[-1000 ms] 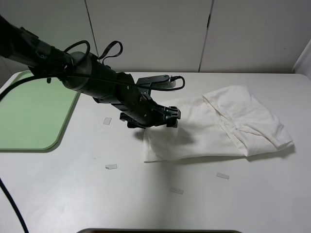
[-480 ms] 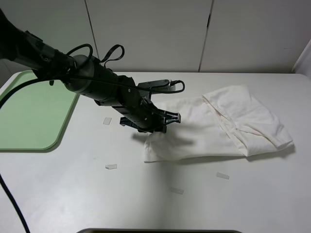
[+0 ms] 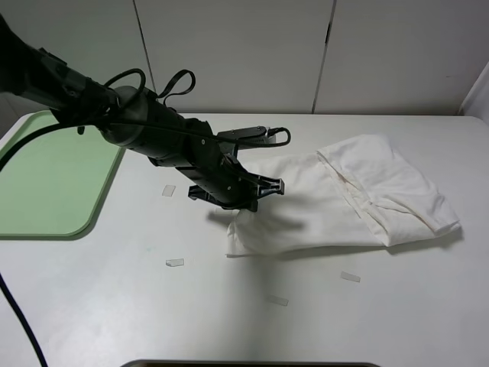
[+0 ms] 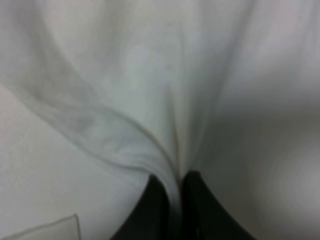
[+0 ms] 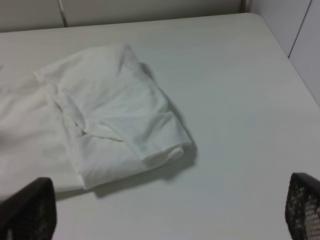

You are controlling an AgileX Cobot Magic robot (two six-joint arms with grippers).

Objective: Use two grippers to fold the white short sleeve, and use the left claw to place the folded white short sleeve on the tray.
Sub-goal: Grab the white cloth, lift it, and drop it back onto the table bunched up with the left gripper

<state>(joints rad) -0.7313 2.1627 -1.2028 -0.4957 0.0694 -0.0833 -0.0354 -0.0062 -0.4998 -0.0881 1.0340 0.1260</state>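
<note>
While the right hand (image 5: 167, 207) gapes empty, the left hand (image 4: 174, 184) pinches the white short sleeve (image 3: 359, 191); apparently a fold.

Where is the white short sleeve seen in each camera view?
Exterior high: white short sleeve right of centre, left hand at its left end.
Left wrist: it fills the view, pinched by that hand.
Right wrist: it lies folded on the white table.
Shared landmark: the white table.
</note>
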